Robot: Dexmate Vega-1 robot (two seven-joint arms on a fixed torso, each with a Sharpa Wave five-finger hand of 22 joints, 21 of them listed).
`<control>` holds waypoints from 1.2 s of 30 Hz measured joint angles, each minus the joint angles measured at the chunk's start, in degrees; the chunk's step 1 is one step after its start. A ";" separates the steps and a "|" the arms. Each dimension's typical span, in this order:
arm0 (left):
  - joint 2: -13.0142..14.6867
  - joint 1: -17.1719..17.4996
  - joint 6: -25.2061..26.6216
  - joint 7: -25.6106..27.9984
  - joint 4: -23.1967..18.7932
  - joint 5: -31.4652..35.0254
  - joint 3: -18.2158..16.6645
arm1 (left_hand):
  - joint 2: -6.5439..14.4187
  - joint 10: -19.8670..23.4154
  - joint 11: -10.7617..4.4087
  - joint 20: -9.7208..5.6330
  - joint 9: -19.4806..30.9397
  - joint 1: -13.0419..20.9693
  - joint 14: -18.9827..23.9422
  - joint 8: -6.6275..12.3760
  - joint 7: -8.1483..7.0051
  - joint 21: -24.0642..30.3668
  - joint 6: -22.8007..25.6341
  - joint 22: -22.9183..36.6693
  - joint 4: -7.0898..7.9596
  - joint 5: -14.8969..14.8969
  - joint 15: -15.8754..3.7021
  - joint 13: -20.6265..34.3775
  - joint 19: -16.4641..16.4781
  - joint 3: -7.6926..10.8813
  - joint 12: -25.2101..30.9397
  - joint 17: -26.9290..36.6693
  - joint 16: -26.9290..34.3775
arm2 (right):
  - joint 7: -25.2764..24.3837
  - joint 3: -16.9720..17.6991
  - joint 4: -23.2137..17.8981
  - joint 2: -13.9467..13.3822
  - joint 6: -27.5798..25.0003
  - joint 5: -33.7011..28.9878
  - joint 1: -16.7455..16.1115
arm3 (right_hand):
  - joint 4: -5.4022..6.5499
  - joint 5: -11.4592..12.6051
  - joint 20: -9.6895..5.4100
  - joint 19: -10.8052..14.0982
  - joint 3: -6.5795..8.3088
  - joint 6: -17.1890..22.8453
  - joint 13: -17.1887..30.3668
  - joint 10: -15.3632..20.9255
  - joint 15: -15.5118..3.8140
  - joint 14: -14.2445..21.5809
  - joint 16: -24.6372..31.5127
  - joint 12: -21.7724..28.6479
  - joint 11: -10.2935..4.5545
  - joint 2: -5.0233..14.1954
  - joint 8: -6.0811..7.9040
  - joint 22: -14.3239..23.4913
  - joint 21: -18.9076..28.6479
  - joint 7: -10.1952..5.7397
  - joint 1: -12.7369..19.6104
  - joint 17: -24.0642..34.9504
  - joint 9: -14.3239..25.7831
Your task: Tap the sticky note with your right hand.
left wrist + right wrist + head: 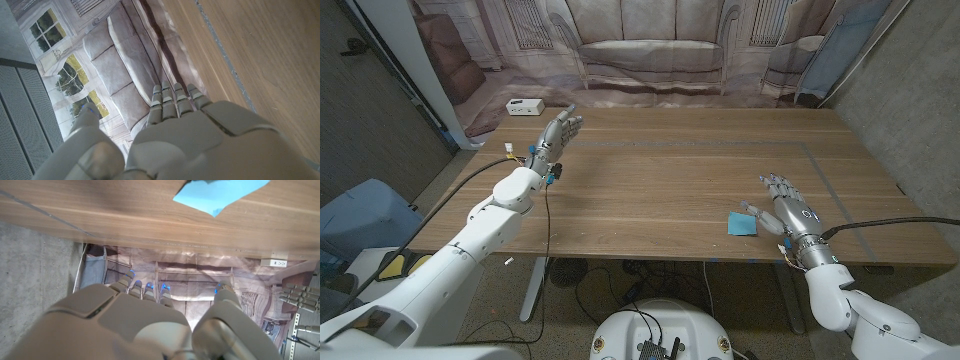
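Basically, wooden table (pixel 680 170) takes up most of the head view, w/ a printed sofa backdrop (pixel 650 45) across the top of frame behind it. Left arm (pixel 470 235) comes in from bottom-left corner, running diag. toward upper left; right arm (pixel 850 300) enters at bottom right. Left hand (pixel 556 133) sits upper left of centre, over the table's far-left part, fingers apart and straight, holding nothing; left wrist view shows the same hand (pixel 200 135) w/ fingers (pixel 170 102) extended toward the backdrop, nothing in it. Right hand (pixel 787 212) is at lower right of frame, near the table's front edge, fingers spread, nothing gripped. Right wrist view has that hand (pixel 130 325) w/ fingertips (pixel 150 287) splayed and lit blue at the tips. Blue sticky note (pixel 741 223) lies flat on the table, lower right of centre, just left of the right hand; thumb reaches close to its upper edge, can't tell if touching. In right wrist view the note (pixel 220 192) shows at top edge, on the wood. White power strip (pixel 524 106) sits at upper left, by the table's far corner.
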 measured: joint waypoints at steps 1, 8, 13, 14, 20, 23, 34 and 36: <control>0.01 -0.04 -0.09 -0.07 0.06 -0.02 -0.04 | 0.02 0.00 0.00 0.00 0.00 0.02 0.00 0.00 0.00 0.00 0.00 0.00 0.00 0.00 0.00 0.00 0.00 0.00 0.00 0.00 0.00 | -0.10 0.03 0.10 0.25 0.46 -0.01 0.15 | 0.00 0.00 -0.32 0.35 0.00 0.02 0.00 0.20 -0.09 -0.09 0.00 0.00 0.20 0.00 0.00 0.00 0.03 -0.03 0.00 -0.10 0.00; 0.17 -0.14 -0.48 -0.63 0.35 -0.32 -0.25 | 0.44 0.00 0.00 -0.21 0.00 0.45 0.00 0.00 0.00 0.00 -0.01 0.00 0.00 0.00 0.00 0.00 0.21 0.00 0.00 0.00 0.00 | -0.58 0.16 0.83 1.93 3.74 -0.06 1.17 | -0.24 0.00 -1.39 4.75 0.24 0.77 0.00 2.17 -1.10 1.61 0.43 0.58 -0.55 -0.53 0.00 0.00 0.92 -0.27 0.53 -0.34 0.00; 0.28 -0.14 -0.84 -1.47 0.66 -0.88 -0.41 | 0.44 0.00 0.00 -0.20 0.00 0.44 0.23 0.00 0.00 0.00 -0.01 0.00 0.00 0.00 -0.24 0.00 0.20 0.00 0.00 0.00 0.00 | -0.83 0.32 1.44 3.70 5.84 -0.02 2.25 | -0.24 0.00 -1.51 8.31 0.24 3.15 -0.27 3.75 -1.31 3.02 0.44 0.78 -0.14 -0.91 0.35 0.01 1.52 0.02 0.91 -0.40 0.01; 0.30 -0.13 -0.84 -1.47 0.73 -0.88 -0.43 | 0.44 0.00 0.00 -0.21 0.00 0.45 0.23 0.00 0.00 0.00 -0.01 0.00 0.00 0.00 -0.24 0.00 0.20 0.00 0.00 0.00 0.00 | -0.86 0.32 1.44 3.70 6.58 0.11 2.25 | -0.24 0.00 -1.66 8.84 0.24 4.23 -0.27 3.90 -1.30 3.24 0.44 0.78 0.01 -0.91 0.78 -0.01 1.52 0.22 0.91 -0.40 0.01; 1.05 0.11 -1.71 -1.14 0.78 0.73 -0.44 | 0.44 -1.60 -0.07 -0.82 0.00 0.44 -0.76 -0.89 -0.31 -0.34 -3.36 0.00 -0.22 0.00 -0.32 0.00 -0.42 0.23 -0.88 0.00 -0.23 | -0.78 0.69 2.34 5.95 9.81 1.44 3.57 | -0.24 0.00 -1.73 9.70 0.23 7.16 -0.26 4.44 -0.79 3.73 0.44 0.78 1.01 -0.91 1.55 -0.28 1.52 1.23 0.91 -0.66 0.16; 1.07 0.17 -2.00 -0.97 0.88 1.06 -0.44 | 0.44 -1.67 0.00 -0.82 0.00 0.44 -0.97 -0.89 -0.31 -0.34 -3.43 0.00 -0.22 0.00 -0.10 0.00 -0.42 0.23 -0.88 0.00 -0.23 | -0.46 0.78 2.48 6.38 11.05 2.04 3.84 | -0.24 0.00 -1.51 10.12 0.24 7.14 -0.26 4.78 -0.50 4.06 0.44 0.78 1.34 -0.91 1.55 -0.27 1.52 1.25 0.91 -0.66 0.16; 0.79 0.80 -4.59 -2.34 1.54 0.34 -0.86 | 0.75 -1.67 0.00 -0.82 0.00 0.13 -1.05 -0.88 -0.29 -0.34 -3.40 0.00 -0.23 0.00 -0.02 0.00 -0.42 0.24 -0.88 0.00 -0.23 | 0.72 1.25 4.19 10.64 16.14 5.19 6.24 | -0.47 0.00 -1.61 13.50 0.00 7.58 -0.25 7.97 -0.56 7.03 0.84 1.62 2.21 -1.21 1.31 -0.27 1.52 2.65 1.21 -0.51 0.16; 0.79 0.92 -4.74 -2.56 1.53 0.15 -0.99 | 0.77 -1.67 0.00 -0.82 0.00 0.16 -1.05 -0.83 -0.08 -0.34 -3.19 0.00 -0.44 0.00 -0.02 0.00 -0.42 0.46 -0.88 0.00 -0.23 | 0.93 1.29 4.55 11.18 17.23 5.99 6.50 | -0.47 0.00 -1.52 13.59 0.00 7.81 -0.25 8.18 -0.27 7.31 0.84 1.62 2.24 -1.21 1.31 -0.27 1.52 2.49 1.21 -0.49 0.16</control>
